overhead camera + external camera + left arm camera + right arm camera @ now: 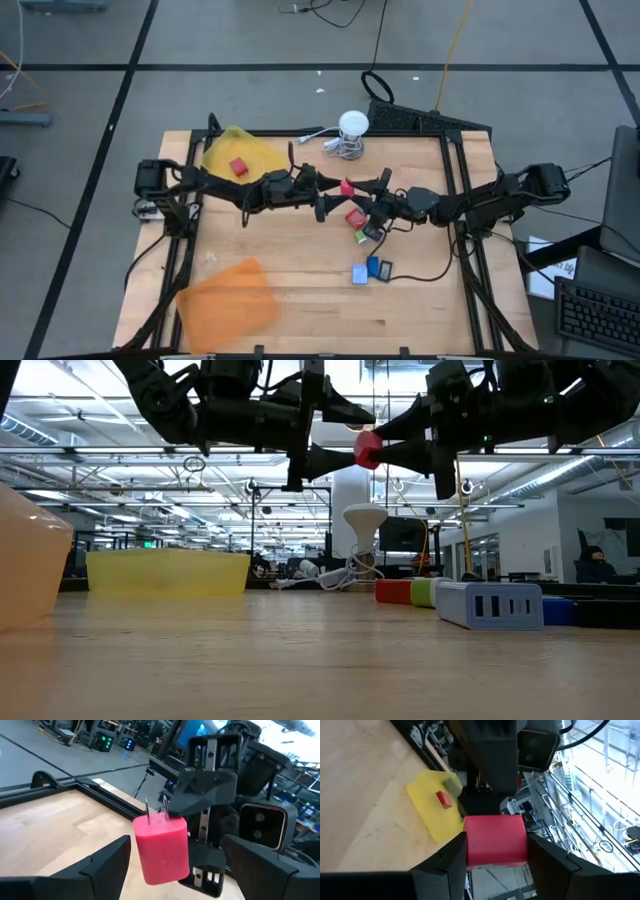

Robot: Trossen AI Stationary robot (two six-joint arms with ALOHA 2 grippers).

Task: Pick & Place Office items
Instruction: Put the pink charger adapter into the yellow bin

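A red plug block (161,847) with two metal prongs (155,809) hangs in the air over the table's middle (347,187). My right gripper (496,857) comes level from the table's right and is shut on it. My left gripper (333,190) faces it from the left, level and open. Its two fingers (107,865) stand on either side of the block, apart from it. More office items lie on the table: a red (355,215), a green (360,237) and several blue and dark pieces (370,270). One red piece (238,167) lies in the yellow tray (250,150). My right gripper pinches the red block by two opposite sides (470,845) between its two fingers (451,857). The fingers come level from the table's right. The block is lifted clear, high above the table (367,450).
An orange tray (228,300) lies at the near left, the yellow tray at the far left. A white round object with a coiled cable (350,128) stands at the far edge. Bare wood (300,250) lies between the trays and the loose pieces.
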